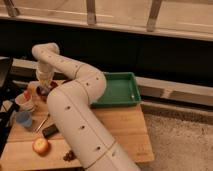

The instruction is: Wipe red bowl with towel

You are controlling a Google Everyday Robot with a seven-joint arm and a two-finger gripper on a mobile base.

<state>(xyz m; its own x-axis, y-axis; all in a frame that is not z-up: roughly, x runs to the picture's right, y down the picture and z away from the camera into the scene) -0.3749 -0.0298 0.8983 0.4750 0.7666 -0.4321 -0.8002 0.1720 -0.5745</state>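
The red bowl (52, 86) sits at the back left of the wooden table (120, 125), mostly hidden behind the arm's wrist. My gripper (44, 88) points down, right over or into the bowl. A small pale patch at the gripper's tip may be the towel (45, 90), but I cannot tell it apart from the gripper. The white arm (75, 115) sweeps from the bottom middle up to the back left.
A pale cup with red contents (25, 101) and a blue cup (23, 119) stand left of the bowl. A utensil (42, 123), a dark block (50, 130), an orange fruit (40, 145) and dark berries (68, 156) lie in front. A green tray (119, 90) is at the back right.
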